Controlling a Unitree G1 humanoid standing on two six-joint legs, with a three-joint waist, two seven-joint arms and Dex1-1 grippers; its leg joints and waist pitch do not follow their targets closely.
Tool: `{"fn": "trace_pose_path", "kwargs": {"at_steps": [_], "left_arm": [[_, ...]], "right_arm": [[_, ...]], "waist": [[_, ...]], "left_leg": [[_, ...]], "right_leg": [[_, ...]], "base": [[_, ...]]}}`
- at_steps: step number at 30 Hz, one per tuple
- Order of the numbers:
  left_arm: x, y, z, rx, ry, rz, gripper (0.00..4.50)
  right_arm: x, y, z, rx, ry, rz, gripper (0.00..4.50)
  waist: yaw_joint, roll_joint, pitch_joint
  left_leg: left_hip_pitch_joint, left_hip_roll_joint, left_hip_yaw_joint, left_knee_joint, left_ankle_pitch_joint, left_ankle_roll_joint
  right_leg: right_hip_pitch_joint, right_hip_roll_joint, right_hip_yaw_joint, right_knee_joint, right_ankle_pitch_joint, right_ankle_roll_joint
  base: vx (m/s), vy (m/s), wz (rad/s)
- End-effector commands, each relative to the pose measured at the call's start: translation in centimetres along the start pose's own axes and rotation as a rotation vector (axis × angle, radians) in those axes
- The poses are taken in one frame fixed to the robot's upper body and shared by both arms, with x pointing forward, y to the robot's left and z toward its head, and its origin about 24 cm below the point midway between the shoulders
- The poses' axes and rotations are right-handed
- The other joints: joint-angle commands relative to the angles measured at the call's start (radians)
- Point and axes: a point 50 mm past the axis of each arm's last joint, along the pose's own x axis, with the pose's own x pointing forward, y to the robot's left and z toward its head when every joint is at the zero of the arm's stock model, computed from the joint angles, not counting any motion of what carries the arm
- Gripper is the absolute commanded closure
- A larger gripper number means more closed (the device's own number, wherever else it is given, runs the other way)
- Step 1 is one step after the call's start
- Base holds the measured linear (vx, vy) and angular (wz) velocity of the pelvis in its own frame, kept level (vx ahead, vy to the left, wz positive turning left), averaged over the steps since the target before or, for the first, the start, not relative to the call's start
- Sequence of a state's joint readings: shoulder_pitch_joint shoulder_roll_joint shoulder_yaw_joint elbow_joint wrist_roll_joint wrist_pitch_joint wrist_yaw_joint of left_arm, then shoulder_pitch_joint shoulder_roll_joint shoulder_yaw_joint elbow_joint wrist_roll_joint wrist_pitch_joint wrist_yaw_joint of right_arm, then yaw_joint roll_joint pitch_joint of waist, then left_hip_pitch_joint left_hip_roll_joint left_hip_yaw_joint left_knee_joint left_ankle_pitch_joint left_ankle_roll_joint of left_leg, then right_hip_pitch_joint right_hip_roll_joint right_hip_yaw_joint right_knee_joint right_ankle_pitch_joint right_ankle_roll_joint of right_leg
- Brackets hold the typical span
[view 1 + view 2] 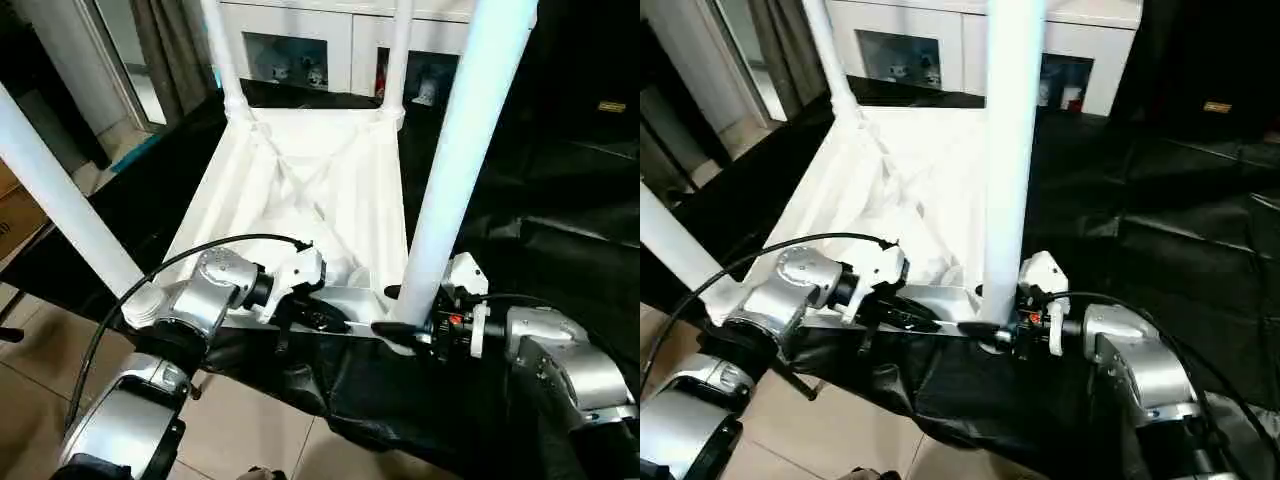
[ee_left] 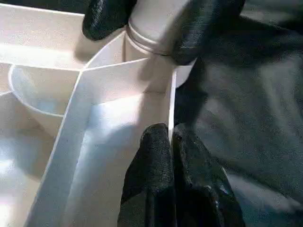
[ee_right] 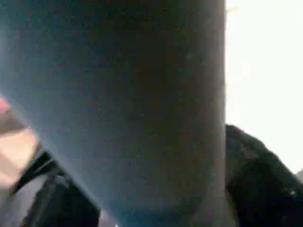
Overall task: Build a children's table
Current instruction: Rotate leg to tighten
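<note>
Table top: the white children's table (image 1: 300,190) lay upside down on a black sheet (image 1: 540,200), ribbed underside facing up, its near edge toward the robot.
Legs: four white tube legs stood up from the corner sockets — two at the far corners (image 1: 222,50) (image 1: 398,55), one at the near left corner (image 1: 60,200) and the near right leg (image 1: 460,150), which rose tall in front of the head camera.
Right gripper: the right gripper (image 1: 408,312) sat at the foot of the near right leg, one black finger (image 2: 106,16) on each side of the tube just above its socket; the fingers lay against the tube, so the hand was clasped around the leg.
Left gripper: the left gripper (image 2: 170,142) reached in along the near edge of the table top, its two fingers nearly closed, pinching between them the thin outer wall of the table beside the near right socket.
Socket: the leg's ringed lower end (image 2: 151,38) sat in the round corner socket, between the right gripper's fingers.
Surroundings: a white cabinet with glass doors (image 1: 330,40) stood behind the table — tiled floor (image 1: 260,430) showed below the sheet's near edge.
</note>
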State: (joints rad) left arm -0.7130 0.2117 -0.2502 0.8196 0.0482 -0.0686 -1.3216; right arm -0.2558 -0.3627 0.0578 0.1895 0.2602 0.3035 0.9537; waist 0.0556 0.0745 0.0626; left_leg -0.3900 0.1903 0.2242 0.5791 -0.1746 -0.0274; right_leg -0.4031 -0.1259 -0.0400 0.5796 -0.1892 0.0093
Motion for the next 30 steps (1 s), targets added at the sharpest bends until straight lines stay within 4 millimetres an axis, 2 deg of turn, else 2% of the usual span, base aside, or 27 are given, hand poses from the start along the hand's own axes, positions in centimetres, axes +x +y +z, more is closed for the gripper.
{"fn": "trace_pose_path", "kwargs": {"at_steps": [1,2,3,4,5,6,11,15,17,18,19,22,26,27,28,30], "left_arm": [[1.2,1.0,1.0,-0.027,-0.061,0.157,4.50],[1.3,1.1,1.0,-0.029,-0.062,0.160,4.50],[1.9,1.5,1.3,-0.050,-0.076,0.240,4.50],[2.0,1.5,1.4,-0.051,-0.077,0.248,4.50],[2.3,1.7,1.5,-0.060,-0.082,0.279,4.50],[3.0,2.0,1.9,-0.082,-0.096,0.341,4.50],[4.6,2.4,2.9,-0.116,-0.120,0.435,4.50],[5.9,2.2,3.6,-0.117,-0.136,0.451,4.50],[6.3,2.1,3.8,-0.107,-0.137,0.442,4.50],[6.4,2.0,3.8,-0.104,-0.141,0.428,4.50],[6.4,1.7,3.8,-0.096,-0.145,0.396,4.50],[6.2,1.5,3.6,-0.086,-0.147,0.355,4.50],[5.6,1.1,3.1,-0.070,-0.145,0.265,4.50],[5.4,1.0,3.1,-0.066,-0.144,0.250,4.50],[5.2,0.9,2.9,-0.060,-0.139,0.221,4.50],[4.0,0.4,2.3,-0.034,-0.120,0.113,4.50]], "right_arm": [[1.5,0.6,-2.1,0.030,0.085,-0.079,1.56],[1.6,0.6,-2.1,0.032,0.084,-0.084,1.56],[2.4,0.7,-2.5,0.063,0.073,-0.163,1.70],[2.4,0.7,-2.5,0.066,0.071,-0.171,1.70],[2.8,0.7,-2.6,0.083,0.067,-0.211,1.75],[3.6,0.7,-2.7,0.109,0.052,-0.283,1.75],[5.2,0.7,-2.7,0.140,0.040,-0.389,2.05],[6.5,1.3,-2.2,0.141,0.014,-0.383,2.05],[6.9,1.6,-1.8,0.146,-0.013,-0.365,2.05],[6.9,1.6,-1.6,0.153,-0.028,-0.350,1.73],[6.8,1.7,-1.3,0.165,-0.045,-0.323,1.73],[6.6,1.8,-1.1,0.155,-0.051,-0.277,1.36],[5.6,2.1,-0.7,0.111,-0.045,-0.140,1.20],[5.4,2.2,-0.6,0.105,-0.043,-0.115,1.20],[4.9,2.3,-0.5,0.089,-0.036,-0.072,1.20],[3.1,2.0,-0.3,0.038,0.001,0.025,1.20]], "waist": [[-0.008,-0.026,-0.053],[-0.008,-0.026,-0.053],[-0.012,-0.026,-0.049],[-0.014,-0.024,-0.049],[-0.019,-0.029,-0.049],[-0.022,-0.029,-0.050],[-0.030,-0.026,-0.049],[-0.030,-0.022,-0.048],[-0.031,-0.023,-0.049],[-0.030,-0.023,-0.049],[-0.030,-0.023,-0.048],[-0.029,-0.023,-0.050],[-0.027,-0.025,-0.054],[-0.024,-0.025,-0.057],[-0.023,-0.026,-0.057],[-0.017,-0.026,-0.059]], "left_leg": [[0.026,0.034,-0.020,-0.070,-0.236,0.068],[0.026,0.034,-0.020,-0.070,-0.236,0.068],[0.026,0.036,-0.024,-0.077,-0.255,0.041],[0.029,0.036,-0.024,-0.079,-0.267,0.034],[0.029,0.032,-0.026,-0.080,-0.285,0.022],[0.029,0.032,-0.027,-0.081,-0.286,0.018],[0.030,0.030,-0.029,-0.084,-0.309,0.015],[0.031,0.029,-0.031,-0.086,-0.328,0.015],[0.029,0.029,-0.031,-0.086,-0.333,0.019],[0.030,0.029,-0.031,-0.086,-0.335,0.022],[0.028,0.029,-0.031,-0.087,-0.332,0.026],[0.027,0.030,-0.032,-0.087,-0.327,0.030],[0.021,0.030,-0.030,-0.082,-0.277,0.056],[0.020,0.031,-0.029,-0.079,-0.258,0.071],[0.021,0.032,-0.028,-0.077,-0.245,0.078],[0.014,0.031,-0.027,-0.071,-0.188,0.112]], "right_leg": [[0.034,-0.022,0.017,-0.065,-0.208,-0.244],[0.034,-0.022,0.017,-0.065,-0.208,-0.244],[0.035,-0.021,0.019,-0.071,-0.274,-0.215],[0.032,-0.020,0.020,-0.074,-0.291,-0.208],[0.032,-0.020,0.019,-0.077,-0.321,-0.193],[0.031,-0.020,0.021,-0.079,-0.327,-0.185],[0.027,-0.018,0.020,-0.088,-0.366,-0.161],[0.025,-0.018,0.020,-0.092,-0.385,-0.148],[0.025,-0.018,0.020,-0.093,-0.379,-0.145],[0.025,-0.018,0.020,-0.093,-0.378,-0.145],[0.026,-0.018,0.020,-0.092,-0.373,-0.146],[0.027,-0.019,0.020,-0.091,-0.364,-0.147],[0.033,-0.019,0.020,-0.083,-0.283,-0.166],[0.038,-0.020,0.019,-0.080,-0.257,-0.175],[0.037,-0.021,0.020,-0.079,-0.238,-0.180],[0.046,-0.020,0.016,-0.069,-0.174,-0.202]], "base": [[0.000,0.000,0.00],[0.000,0.000,0.00],[0.000,0.000,0.00],[0.000,0.000,0.00],[0.000,0.000,0.00],[0.000,0.000,0.00],[0.000,0.000,0.00],[0.000,0.000,0.00],[0.000,0.000,0.00],[0.000,0.000,0.00],[0.000,0.000,0.00],[0.000,0.000,0.00],[0.000,0.000,0.00],[0.000,0.000,0.00],[0.000,0.000,0.00],[0.000,0.000,0.00]]}}
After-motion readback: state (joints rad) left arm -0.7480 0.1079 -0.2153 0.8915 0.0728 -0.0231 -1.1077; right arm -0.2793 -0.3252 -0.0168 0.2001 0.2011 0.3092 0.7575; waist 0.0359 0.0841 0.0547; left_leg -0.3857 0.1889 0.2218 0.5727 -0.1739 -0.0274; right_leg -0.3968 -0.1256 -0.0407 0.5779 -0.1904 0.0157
